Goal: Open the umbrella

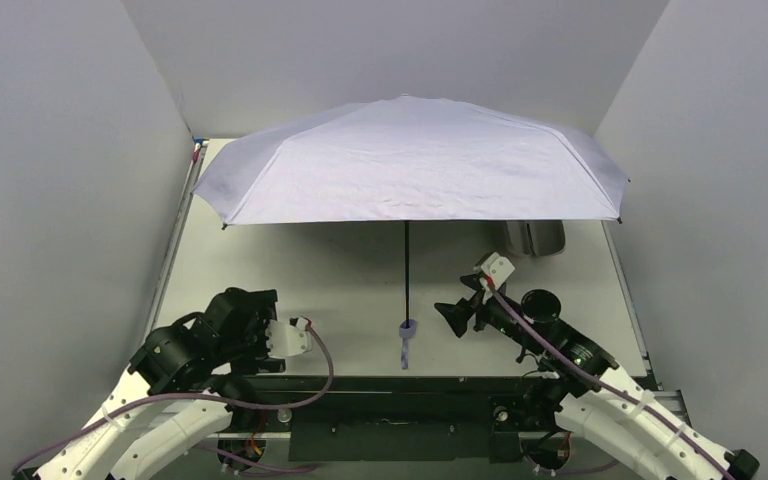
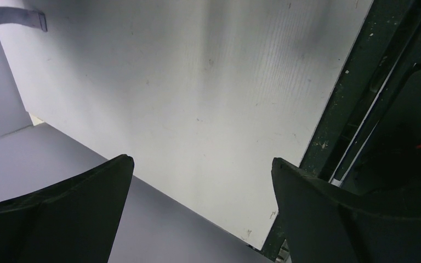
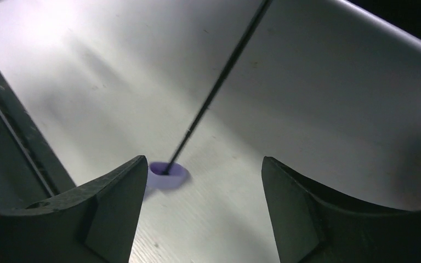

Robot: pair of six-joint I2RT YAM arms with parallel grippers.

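umbrella (image 1: 410, 160) is open: lilac-pink canopy fully spread over the far half of the bench (image 1: 340, 280), thin black shaft (image 1: 406, 270) running straight down from its centre. the small lilac handle (image 1: 407, 328) sits at the bench surface near the front edge, strap (image 1: 404, 353) trailing toward the arm bases. canopy's far rim is close to the back wall; cannot tell if it touches.

right end effector (image 3: 203, 161): fingers spread wide, clamped on nothing. it sits just right of the handle, pointing at it but apart from it. in the right wrist view the handle shows between the fingers, nearer the left one, with the shaft slanting up and away.

left end effector (image 2: 203, 161): fingers also spread wide, nothing between them, bare bench, its dark front edge and a lilac strap in its view. well left of the handle.

a pale greyish oblong item (image 1: 535, 237) lies on the bench under the canopy's right rim, partly hidden.
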